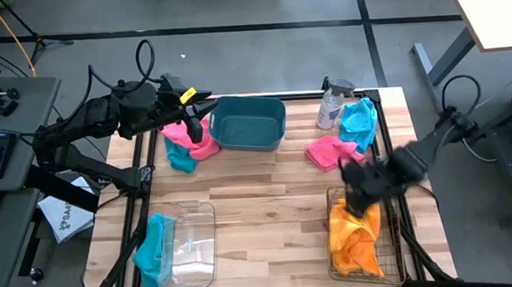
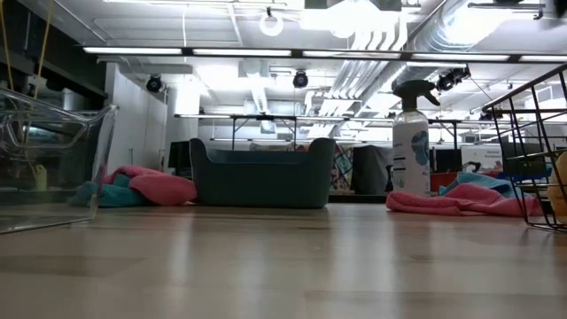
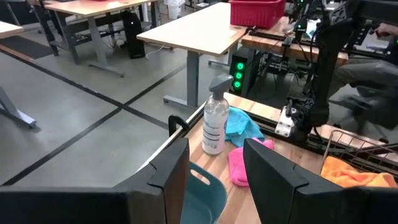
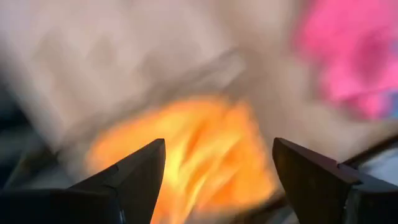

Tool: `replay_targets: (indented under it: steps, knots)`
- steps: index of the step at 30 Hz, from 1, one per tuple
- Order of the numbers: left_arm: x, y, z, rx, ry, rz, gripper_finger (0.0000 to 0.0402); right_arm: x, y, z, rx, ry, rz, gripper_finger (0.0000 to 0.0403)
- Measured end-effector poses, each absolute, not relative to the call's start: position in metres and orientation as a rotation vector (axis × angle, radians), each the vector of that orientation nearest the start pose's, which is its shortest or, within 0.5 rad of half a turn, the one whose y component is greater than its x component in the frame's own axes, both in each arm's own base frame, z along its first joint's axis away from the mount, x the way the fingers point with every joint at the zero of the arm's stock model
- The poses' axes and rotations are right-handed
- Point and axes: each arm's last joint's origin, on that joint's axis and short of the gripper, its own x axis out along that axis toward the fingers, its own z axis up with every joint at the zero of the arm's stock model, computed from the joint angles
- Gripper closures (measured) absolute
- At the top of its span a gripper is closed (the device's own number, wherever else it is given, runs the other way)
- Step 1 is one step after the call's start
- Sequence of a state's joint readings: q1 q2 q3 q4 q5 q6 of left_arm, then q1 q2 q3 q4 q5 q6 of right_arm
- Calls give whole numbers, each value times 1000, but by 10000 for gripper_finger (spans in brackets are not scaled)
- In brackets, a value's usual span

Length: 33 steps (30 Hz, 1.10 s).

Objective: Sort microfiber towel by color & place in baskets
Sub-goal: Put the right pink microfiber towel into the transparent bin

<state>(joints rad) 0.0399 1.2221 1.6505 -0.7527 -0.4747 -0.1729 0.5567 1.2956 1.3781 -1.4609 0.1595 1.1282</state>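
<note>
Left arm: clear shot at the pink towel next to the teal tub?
Probably yes. The left claw hangs open right over the pink towel beside the teal tub, nothing between them. A teal towel lies tangled with it and might come along.

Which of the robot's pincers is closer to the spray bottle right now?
The right pincer, over the wire basket's far end, looks slightly nearer the spray bottle. The left pincer hovers past the teal tub, above pink towels.
</note>
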Motion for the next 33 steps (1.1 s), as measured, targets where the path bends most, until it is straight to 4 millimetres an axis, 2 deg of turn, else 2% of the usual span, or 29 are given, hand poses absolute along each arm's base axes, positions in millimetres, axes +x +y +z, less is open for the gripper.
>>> replay_targets:
  steps: [2, 5, 9, 13, 17, 22, 29, 33]
  knots:
    - [216, 22, 478, -105, 273, 537, 259, 187, 80, 341, 480, 1192, -595, 110]
    - [216, 22, 478, -107, 273, 536, 259, 202, 42, 323, 541, 1160, -772, 110]
    - [216, 21, 478, -145, 266, 517, 259, 221, 0, 283, 644, 1143, -774, 112]
    - [217, 20, 478, -171, 269, 467, 259, 220, -28, 236, 731, 1170, -838, 112]
    - [217, 19, 478, -185, 271, 443, 259, 214, -41, 201, 818, 1175, -947, 112]
    - [217, 19, 478, -199, 266, 448, 259, 219, -47, 175, 873, 1123, -977, 112]
    - [218, 19, 478, -199, 267, 450, 259, 228, -51, 139, 786, 1181, -1097, 112]
    - [218, 19, 477, -198, 269, 451, 259, 236, -52, 125, 717, 1239, -1056, 132]
